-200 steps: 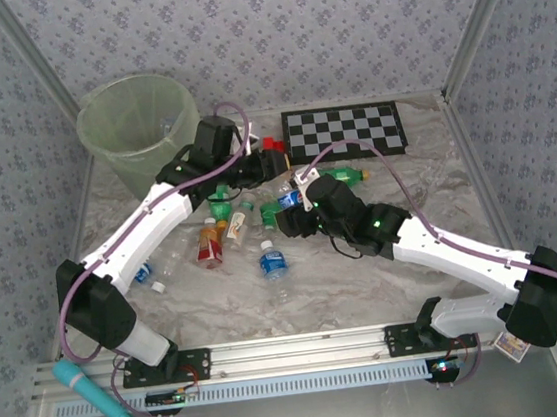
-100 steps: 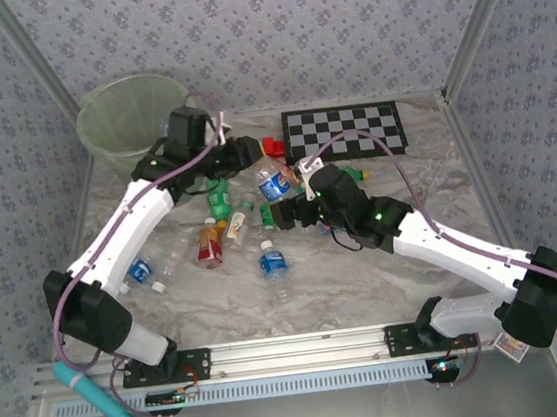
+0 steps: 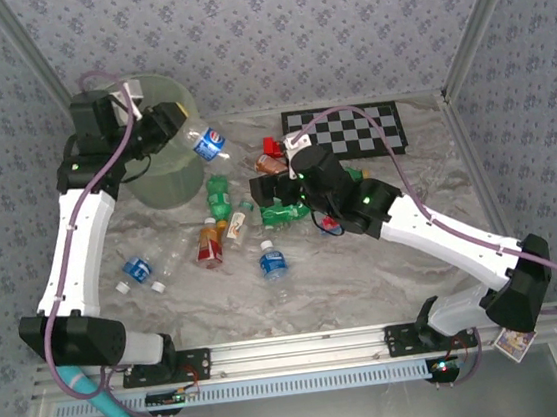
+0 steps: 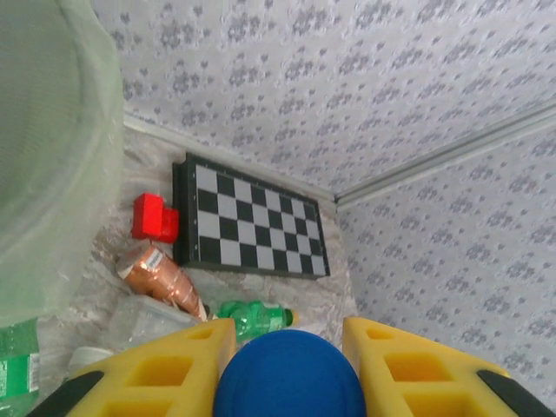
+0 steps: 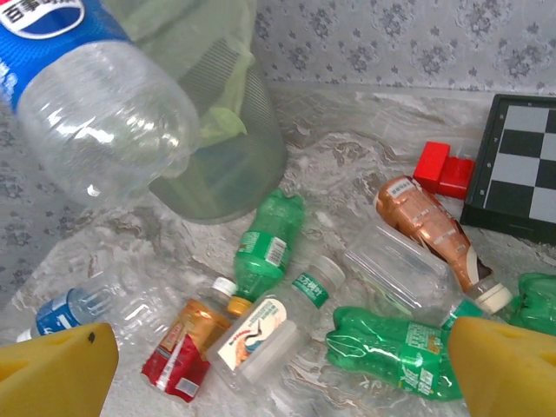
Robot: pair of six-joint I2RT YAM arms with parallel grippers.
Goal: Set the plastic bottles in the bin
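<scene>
My left gripper point(image 3: 180, 126) is shut on the blue cap point(image 4: 287, 380) of a clear plastic bottle with a blue label point(image 3: 209, 143). It holds that bottle in the air beside the rim of the pale-green bin point(image 3: 169, 181), whose wall point(image 4: 52, 156) is close on the left of the left wrist view. The same bottle point(image 5: 95, 95) hangs at the top left of the right wrist view, in front of the bin point(image 5: 221, 139). My right gripper point(image 3: 270, 185) hovers open over the pile, its yellow fingertips point(image 5: 56, 365) wide apart. Below it lie green bottles point(image 5: 265, 243) point(image 5: 395, 347), a clear white-labelled one point(image 5: 261, 334) and an orange-red one point(image 5: 187, 347).
A checkerboard point(image 3: 342, 132) lies at the back right, with a small red block point(image 5: 443, 169) and a brown bottle point(image 5: 426, 226) beside it. More bottles lie loose in front: blue-labelled ones point(image 3: 273, 262) point(image 3: 140, 272) and an orange-red one point(image 3: 209, 244). Patterned walls close in the table.
The left arm has taken the blue-labelled bottle from the right gripper and swung it back and left to the bin. The right gripper has opened wide and shifted slightly upward.
</scene>
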